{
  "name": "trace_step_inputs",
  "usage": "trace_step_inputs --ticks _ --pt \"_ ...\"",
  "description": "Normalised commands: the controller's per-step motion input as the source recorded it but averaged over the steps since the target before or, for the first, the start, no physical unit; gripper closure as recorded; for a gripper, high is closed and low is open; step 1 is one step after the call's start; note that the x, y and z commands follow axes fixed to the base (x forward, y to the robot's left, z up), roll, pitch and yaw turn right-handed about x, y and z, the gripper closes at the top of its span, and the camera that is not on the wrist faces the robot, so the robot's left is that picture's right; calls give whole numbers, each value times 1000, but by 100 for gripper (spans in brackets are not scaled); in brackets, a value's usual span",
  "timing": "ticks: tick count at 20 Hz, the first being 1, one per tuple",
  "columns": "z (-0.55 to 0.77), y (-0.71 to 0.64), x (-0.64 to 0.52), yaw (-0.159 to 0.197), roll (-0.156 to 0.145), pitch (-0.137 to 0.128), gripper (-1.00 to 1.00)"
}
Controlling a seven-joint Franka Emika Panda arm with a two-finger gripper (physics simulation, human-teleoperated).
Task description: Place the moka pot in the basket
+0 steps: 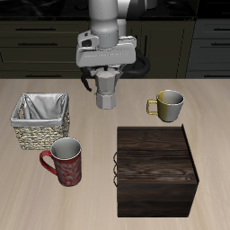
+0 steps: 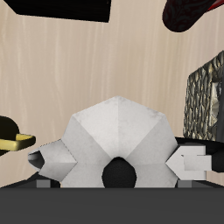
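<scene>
The silver-grey moka pot point(image 1: 106, 97) stands upright at the middle back of the table, between my fingers. My gripper point(image 1: 106, 84) comes down over it from above, and both fingertips press on its sides. In the wrist view the pot point(image 2: 118, 127) fills the gap between the fingertips point(image 2: 188, 162). I cannot tell whether its base still touches the table. The woven basket point(image 1: 40, 135) with pale cloth lining sits apart from the pot, nearer the table's side edge. It shows empty, and its wicker wall also shows in the wrist view point(image 2: 208, 92).
A red mug point(image 1: 66, 163) stands in front of the basket. A grey-and-yellow mug point(image 1: 168, 104) stands on the pot's other side. A dark wooden box point(image 1: 156, 169) stands at the front right of the table. Dark cabinets run behind the table.
</scene>
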Motion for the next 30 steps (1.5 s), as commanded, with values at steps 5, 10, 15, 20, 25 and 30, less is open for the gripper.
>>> trace_step_inputs --ticks 5,10,15,20,25,30 --pt "581 -28 -159 -7 8 -94 100" --pt "361 -5 -30 11 20 -13 100" --pt "282 -115 -7 -20 -9 -22 100" --pt "195 -60 -33 -7 -18 -35 100" --pt "129 -73 -16 -6 -7 -6 100" --pt "150 -206 -3 -16 -11 15 100"
